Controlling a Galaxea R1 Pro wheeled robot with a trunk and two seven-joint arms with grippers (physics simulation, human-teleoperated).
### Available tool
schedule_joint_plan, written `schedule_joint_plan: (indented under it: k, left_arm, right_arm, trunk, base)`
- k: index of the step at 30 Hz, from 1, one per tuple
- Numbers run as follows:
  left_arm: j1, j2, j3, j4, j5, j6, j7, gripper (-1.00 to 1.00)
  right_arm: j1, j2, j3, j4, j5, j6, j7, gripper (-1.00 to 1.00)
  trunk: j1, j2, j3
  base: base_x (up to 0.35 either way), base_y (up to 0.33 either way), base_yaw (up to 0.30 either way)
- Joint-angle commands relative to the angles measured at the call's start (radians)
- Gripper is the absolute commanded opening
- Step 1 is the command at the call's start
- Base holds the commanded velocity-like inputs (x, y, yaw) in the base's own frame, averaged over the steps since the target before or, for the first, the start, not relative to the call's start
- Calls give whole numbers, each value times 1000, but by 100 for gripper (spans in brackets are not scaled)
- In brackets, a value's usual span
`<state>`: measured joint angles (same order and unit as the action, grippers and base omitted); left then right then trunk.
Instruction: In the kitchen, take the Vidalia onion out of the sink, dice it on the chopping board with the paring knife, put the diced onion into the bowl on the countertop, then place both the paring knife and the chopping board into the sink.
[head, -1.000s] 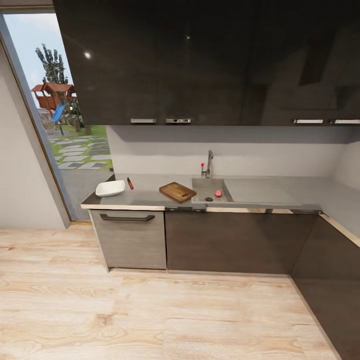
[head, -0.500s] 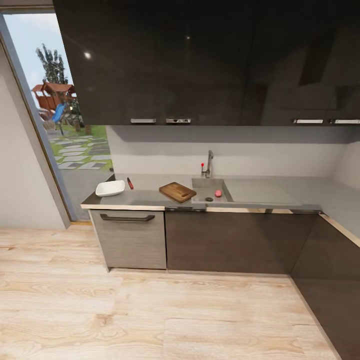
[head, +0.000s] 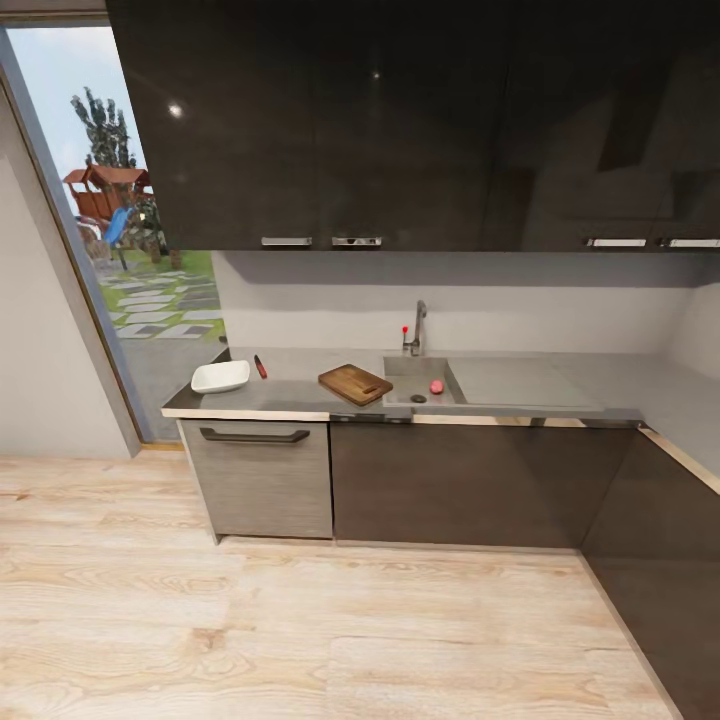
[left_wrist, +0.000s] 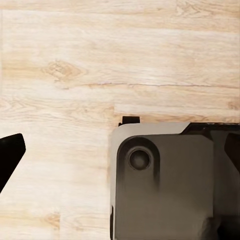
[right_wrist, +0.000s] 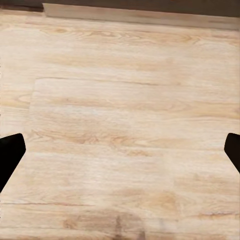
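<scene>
My right gripper (right_wrist: 120, 150) hangs over the pale wooden floor (right_wrist: 120, 100) with its two dark fingertips (right_wrist: 10, 155) spread far apart at the edges of the right wrist view and nothing between them. My left gripper (left_wrist: 120, 150) also points down at the floor; one dark fingertip (left_wrist: 9, 155) shows at one edge and the other at the opposite edge, so its jaws stand wide and hold nothing. A grey part of my own body (left_wrist: 165, 185) sits under that hand.

From the head view I take the sink (head: 425, 381) as my landmark. The Vidalia onion (head: 437, 387), small and reddish, lies in the basin just beside the round drain (head: 418, 398). The chrome faucet (head: 417, 328) with its red-tipped lever stands behind the basin. Just left of the sink, the chopping board (head: 355, 384) lies flat and slightly turned on the countertop (head: 290, 390). Farther left of the sink lies the paring knife (head: 260, 366), and just beyond it the white bowl (head: 221, 376) sits near the counter's end. Dark wall cabinets (head: 400, 120) hang above the sink, and far to its left a glass door (head: 130, 250) looks onto a garden.
</scene>
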<state>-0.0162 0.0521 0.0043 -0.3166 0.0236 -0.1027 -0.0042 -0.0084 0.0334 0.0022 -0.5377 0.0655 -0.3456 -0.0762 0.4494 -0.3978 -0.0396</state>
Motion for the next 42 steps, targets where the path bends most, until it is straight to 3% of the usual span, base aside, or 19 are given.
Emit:
schedule_joint_plan:
  k: [1,9,14,17,22,28,29,32,37,42]
  left_arm:
    - [-1,0,0,1,2,-3,0,100]
    - [-1,-1,0,3,2,-3,0,100]
    - [-1,-1,0,4,2,-3,0,100]
    - [-1,-1,1,6,2,-3,0,100]
    - [-1,-1,1,7,2,-3,0,100]
    - [-1,-1,2,7,2,-3,0,100]
    - [-1,-1,2,7,2,-3,0,100]
    - [-1,-1,2,7,2,-3,0,100]
    - [-1,-1,2,7,2,-3,0,100]
    - [-1,-1,2,7,2,-2,0,100]
  right_arm:
    - [-1,0,0,1,7,-2,-7,100]
    - [-1,7,1,-8,7,-3,-8,100]
    - [-1,11,1,-175,7,31,-35,100]
    - [-9,29,2,-324,7,172,-78,100]
    - [-74,54,3,-456,7,366,-117,100]
    - [-284,64,8,-494,8,589,-149,100]
    - [-345,67,8,-494,8,652,-153,100]
    - [-445,92,8,-485,9,726,-162,100]
    - [-621,138,9,-409,16,811,-248,100]
    - [-813,141,9,-223,17,837,-315,100]
  trunk:
    - [1,-2,-2]
    - [1,-2,-2]
    - [1,-2,-2]
    - [1,-2,-2]
    - [1,-2,-2]
    - [1,-2,-2]
    - [1,-2,-2]
    - [1,-2,-2]
    - [1,-2,-2]
    - [1,-2,-2]
  base:
    - [0,0,0]
    - [0,0,0]
    - [0,0,0]
    - [0,0,0]
    - [0,0,0]
    - [0,0,0]
    - [0,0,0]
    - [0,0,0]
    - [0,0,0]
    - [47,20,0]
